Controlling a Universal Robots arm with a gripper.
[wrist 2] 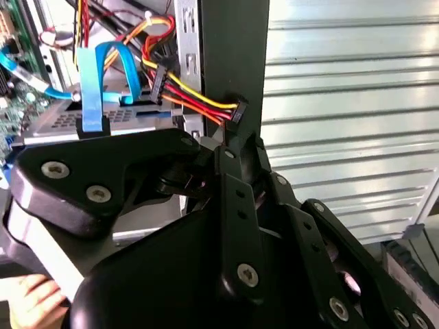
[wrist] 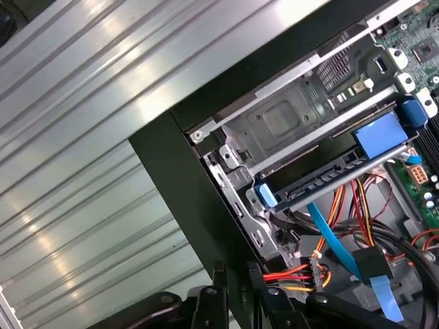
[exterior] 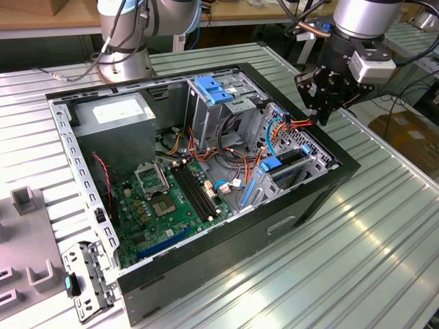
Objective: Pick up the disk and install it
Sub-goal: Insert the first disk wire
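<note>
Black links of my gripper (wrist 2: pixel 236 145) crowd both wrist views, and the fingers look drawn together with a black power plug clamped between them; in the exterior view they taper to one point (exterior: pixel 322 115). Held in my fingertips, the power plug (wrist 2: pixel 236 113) is on red, yellow and black wires. I hover over the black wall of the computer case (exterior: pixel 274 226), partway along it. Below me and a little inward, the disk (wrist: pixel 322 179) sits slotted in the drive cage, framed by its blue rails, well apart from my fingers; in the exterior view it lies under me and toward the motherboard (exterior: pixel 288 161). Only its thin edge and blue handle show, so its label is hidden from me. A blue ribbon cable (wrist: pixel 329 233) crosses between me and the disk and covers part of the cage. Farther in lies the green motherboard (exterior: pixel 171 199), then the tall cage with its blue latch (exterior: pixel 216 89). Farthest from me is the grey power-supply box, whose white sticker (exterior: pixel 113 110) carries print too small to read. The case rests on a ribbed metal table (exterior: pixel 384 233).
</note>
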